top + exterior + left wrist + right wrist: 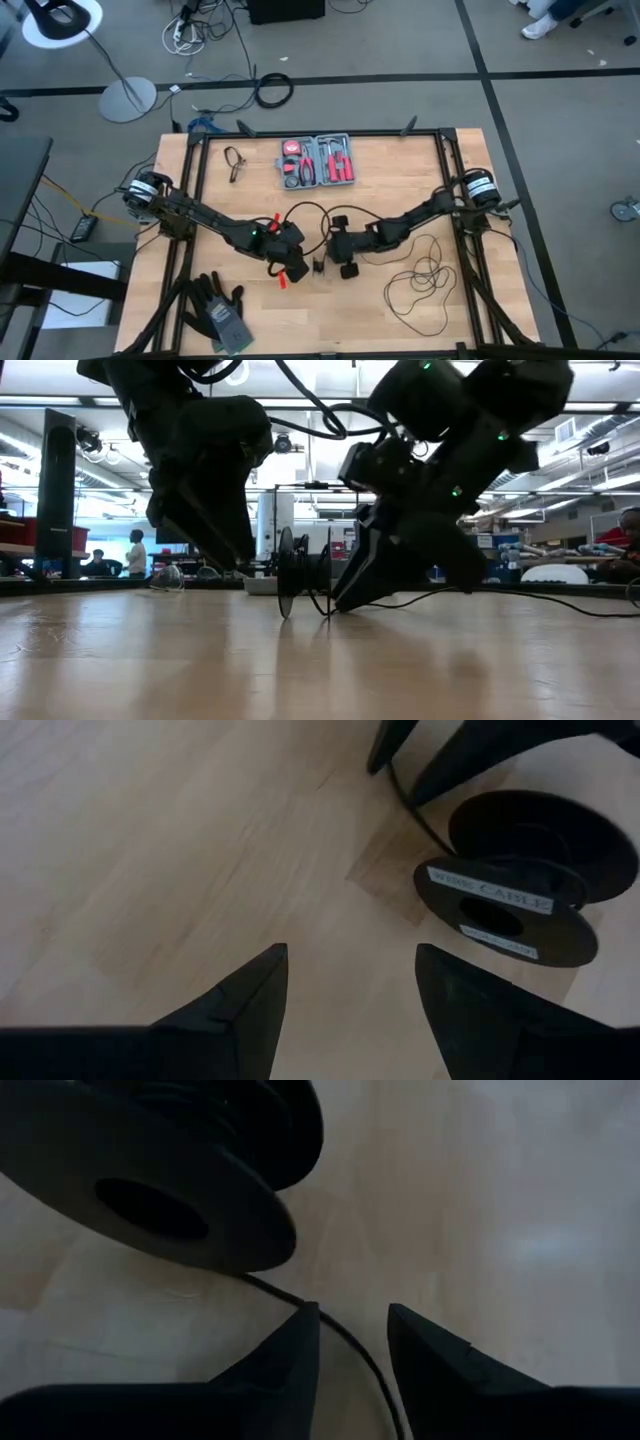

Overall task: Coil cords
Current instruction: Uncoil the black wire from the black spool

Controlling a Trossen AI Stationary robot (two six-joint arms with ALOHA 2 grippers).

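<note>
A black spool [320, 266] labelled CABLE [520, 890] stands on the rims of its two flanges [300, 575] at the middle of the wooden table, between my two grippers. A thin black cord [350, 1342] leaves the spool and runs to loose loops [420, 285] lying on the table's right part. My right gripper [353, 1312] slants down just right of the spool [345, 600], open, with the cord passing between its fingers. My left gripper [350, 955] hovers open on the spool's left [303, 262], empty.
A red tool kit [318, 162] lies open at the far middle, a small black loop [235, 163] at the far left, and grey-black gloves [218, 310] at the near left. Black frame rails [452, 180] run along the table's sides. A person [135, 555] stands far behind.
</note>
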